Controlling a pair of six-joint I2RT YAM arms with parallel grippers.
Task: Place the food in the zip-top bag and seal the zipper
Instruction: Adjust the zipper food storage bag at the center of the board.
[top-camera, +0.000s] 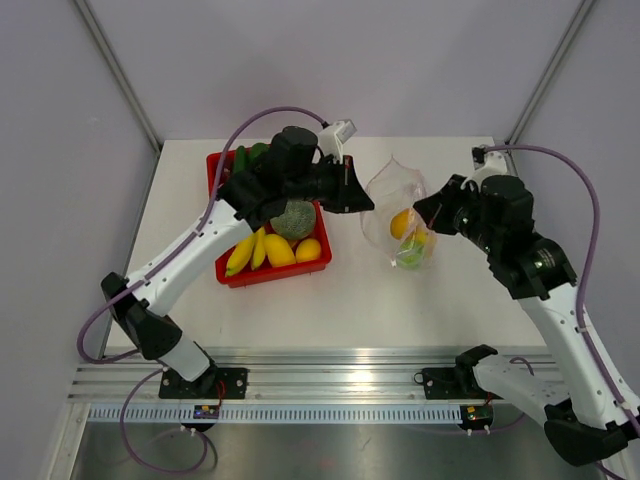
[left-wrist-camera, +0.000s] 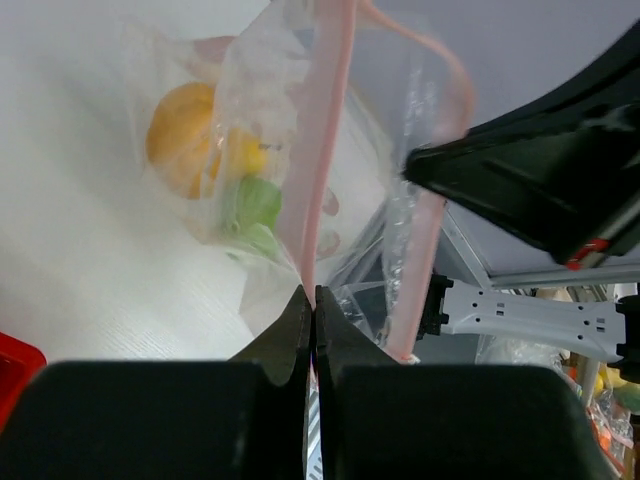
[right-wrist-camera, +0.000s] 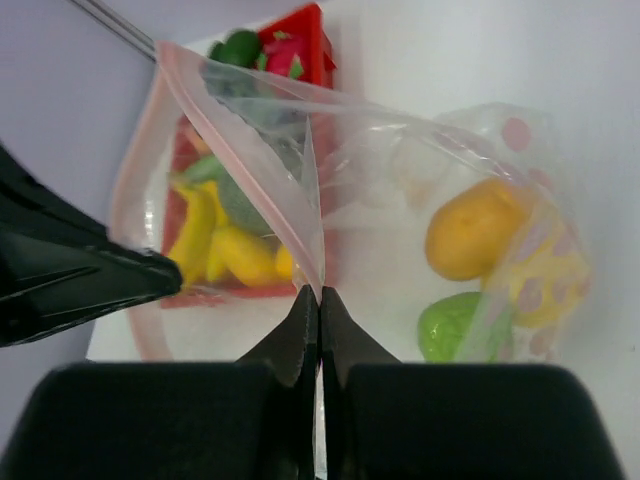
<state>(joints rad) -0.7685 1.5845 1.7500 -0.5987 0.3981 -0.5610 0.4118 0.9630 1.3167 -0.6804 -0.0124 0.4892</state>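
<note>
The clear zip-top bag (top-camera: 392, 205) is held up between both grippers with its mouth spread open. My left gripper (top-camera: 366, 201) is shut on the pink zipper (left-wrist-camera: 322, 150) on the bag's left side. My right gripper (top-camera: 420, 213) is shut on the opposite mouth edge (right-wrist-camera: 250, 130). An orange fruit (top-camera: 401, 222) and a green piece (top-camera: 412, 251) lie inside the bag; they also show in the right wrist view as the orange fruit (right-wrist-camera: 470, 230) and the green piece (right-wrist-camera: 450, 325). The grey-green melon (top-camera: 293, 220), yellow bananas (top-camera: 248, 250) and a yellow fruit (top-camera: 308, 250) sit in the tray.
The red tray (top-camera: 270, 274) stands left of the bag, partly under my left arm. Green and red pieces (right-wrist-camera: 262, 52) lie at its far end. Grey walls close in the table at the back and sides.
</note>
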